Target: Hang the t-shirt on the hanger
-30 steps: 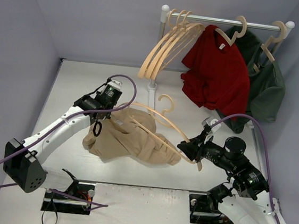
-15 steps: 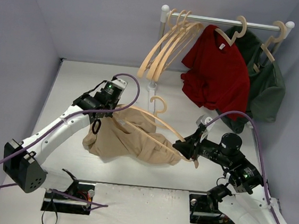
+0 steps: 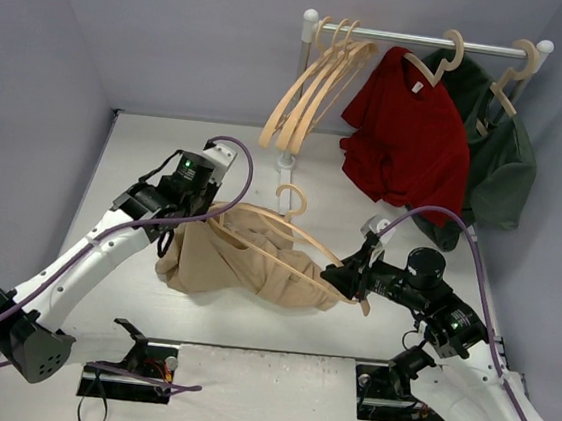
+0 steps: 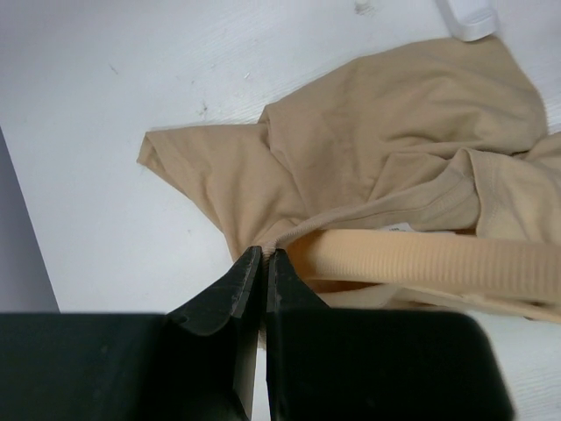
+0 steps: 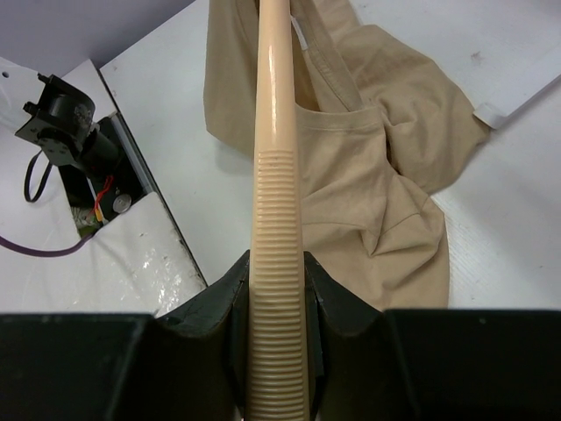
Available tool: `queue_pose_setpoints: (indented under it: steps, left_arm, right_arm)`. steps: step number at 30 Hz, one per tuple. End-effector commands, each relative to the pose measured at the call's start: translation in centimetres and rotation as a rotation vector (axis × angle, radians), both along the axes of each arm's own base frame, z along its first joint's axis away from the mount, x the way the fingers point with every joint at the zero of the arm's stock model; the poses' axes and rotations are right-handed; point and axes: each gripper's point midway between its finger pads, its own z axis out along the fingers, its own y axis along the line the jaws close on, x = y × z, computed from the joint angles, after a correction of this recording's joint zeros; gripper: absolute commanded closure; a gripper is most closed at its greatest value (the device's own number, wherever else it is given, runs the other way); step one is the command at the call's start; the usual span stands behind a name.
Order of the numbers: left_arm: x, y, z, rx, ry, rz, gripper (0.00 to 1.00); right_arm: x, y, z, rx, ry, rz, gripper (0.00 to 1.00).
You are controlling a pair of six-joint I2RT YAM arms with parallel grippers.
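The tan t-shirt (image 3: 240, 267) lies bunched on the white table, lifted at its upper left. My left gripper (image 3: 212, 217) is shut on the shirt's collar rim (image 4: 279, 235); the ribbed end of the hanger (image 4: 421, 260) lies right beside its tips. The pale wooden hanger (image 3: 289, 233) stretches across the shirt, its hook (image 3: 291, 193) pointing up and back. My right gripper (image 3: 339, 277) is shut on the hanger's ribbed right arm (image 5: 277, 263). The hanger's far arm runs into the shirt (image 5: 368, 175), its left end hidden in the cloth.
A rail (image 3: 420, 39) at the back holds several spare wooden hangers (image 3: 309, 88), a dark red t-shirt (image 3: 410, 134) and a dark green garment (image 3: 498, 158). The rail's white post (image 3: 287, 171) stands just behind the hanger's hook. Grey walls close in left and right.
The left gripper has risen and the right has moved slightly left, carrying the hanger and the collar with them. The hanger has slid further across and into the shirt. The left arm's elbow has swung lower left.
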Motion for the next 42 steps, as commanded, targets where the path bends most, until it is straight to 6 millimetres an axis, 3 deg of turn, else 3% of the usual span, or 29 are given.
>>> queue_pose_setpoints:
  steps: [1,4,9,13,19,24,26,28,33,36,39,42]
  left_arm:
    - [-0.3,-1.1,2.4,-0.069,-0.079,-0.092,1.00]
    - [-0.9,-2.0,3.3,-0.103,-0.088,-0.157,1.00]
    - [-0.9,-3.0,7.3,-0.146,-0.166,-0.235,1.00]
    - [0.0,-2.4,11.1,-0.105,-0.268,-0.242,1.00]
    - [-0.2,-2.1,13.5,-0.080,-0.333,-0.277,1.00]
    - [-1.2,-4.4,15.3,-0.177,-0.344,-0.387,1.00]
    - [-1.7,-4.8,17.9,-0.220,-0.386,-0.407,1.00]
    - [-2.0,-5.0,19.2,-0.250,-0.400,-0.415,1.00]
    - [-2.8,-4.1,21.8,-0.292,-0.454,-0.375,1.00]
    - [-2.7,-3.1,22.0,-0.279,-0.461,-0.322,1.00]
    - [-1.4,-0.2,21.8,-0.202,-0.484,-0.156,1.00]
    - [-0.9,1.4,22.1,-0.156,-0.502,-0.071,1.00]
  right_arm:
    - [1.1,0.7,2.7,0.054,-0.105,-0.007,1.00]
    - [1.1,1.3,3.7,0.077,-0.132,0.020,1.00]
    - [0.9,2.3,6.9,0.133,-0.212,0.060,1.00]
    - [0.3,3.5,9.1,0.159,-0.252,0.151,1.00]
    - [0.0,4.1,11.7,0.222,-0.306,0.185,1.00]
    - [0.3,4.4,13.2,0.306,-0.346,0.178,1.00]
    - [0.9,4.6,14.3,0.361,-0.375,0.152,1.00]
    - [1.4,4.8,14.5,0.365,-0.391,0.133,1.00]
    - [2.9,4.3,14.9,0.344,-0.459,0.050,1.00]
    - [3.1,4.0,17.0,0.362,-0.524,0.030,1.00]
    - [3.2,3.9,17.9,0.346,-0.566,0.030,1.00]
    - [3.9,3.9,16.9,0.295,-0.559,0.018,1.00]
